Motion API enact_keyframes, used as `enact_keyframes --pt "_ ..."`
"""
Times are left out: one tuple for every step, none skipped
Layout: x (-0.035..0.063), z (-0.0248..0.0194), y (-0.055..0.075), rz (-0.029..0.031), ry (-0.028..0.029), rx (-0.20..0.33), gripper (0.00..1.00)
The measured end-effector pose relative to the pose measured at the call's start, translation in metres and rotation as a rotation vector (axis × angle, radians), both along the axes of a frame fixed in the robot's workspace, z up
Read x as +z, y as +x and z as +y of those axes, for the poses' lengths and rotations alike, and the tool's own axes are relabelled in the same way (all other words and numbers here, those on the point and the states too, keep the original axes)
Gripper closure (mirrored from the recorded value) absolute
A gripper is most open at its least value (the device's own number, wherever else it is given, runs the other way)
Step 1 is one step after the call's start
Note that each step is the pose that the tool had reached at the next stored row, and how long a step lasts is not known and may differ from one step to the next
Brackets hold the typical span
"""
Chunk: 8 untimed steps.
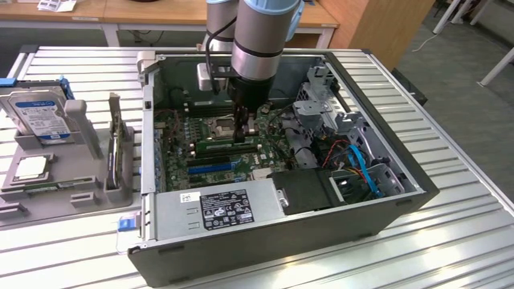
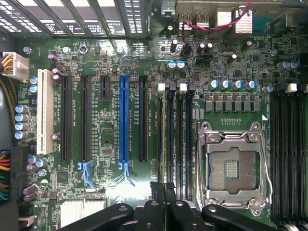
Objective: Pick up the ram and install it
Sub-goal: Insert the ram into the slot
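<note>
At the centre of the exterior view, the black two-finger gripper (image 1: 240, 137) stands low inside the open grey computer case (image 1: 321, 238). Its fingers are closed on what looks like the long, thin green ram stick (image 1: 221, 144), just above the long black memory slots (image 2: 179, 139) beside the silver processor socket (image 2: 234, 166). Seating it well likely needs the stick parallel to one slot, a vertical descent and even pressure.

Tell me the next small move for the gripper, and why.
Probably ease straight down a little: the gripper, shut on the ram, holds it along the memory slots beside the empty CPU socket, and I cannot tell that it is fully seated.
</note>
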<state>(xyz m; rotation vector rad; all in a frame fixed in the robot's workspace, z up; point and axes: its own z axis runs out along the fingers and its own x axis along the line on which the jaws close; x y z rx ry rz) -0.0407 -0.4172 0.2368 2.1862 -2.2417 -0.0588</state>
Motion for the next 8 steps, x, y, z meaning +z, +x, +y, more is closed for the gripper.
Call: enact_keyframes --pt "-0.0003 0.0000 0.0000 -0.0001 0.0001 0.000 0.89" --pt "-0.0005 0.0000 -0.0001 0.0000 -0.0001 0.000 0.89" --pt "-0.0006 0.0000 -0.0001 0.0001 -0.0003 0.000 0.89" --pt "-0.0007 0.0000 -0.0001 0.0000 -0.0002 0.000 0.89" --pt "-0.0007 0.0000 -0.0001 -0.0001 -0.0001 0.000 0.89" --pt "-0.0008 0.0000 -0.0001 -0.0001 -0.0001 0.000 0.89" --pt "-0.0012 0.0000 -0.0001 -0.0002 0.0002 0.000 0.89" --pt "-0.0013 0.0000 -0.0001 -0.0002 0.0000 0.000 0.89"
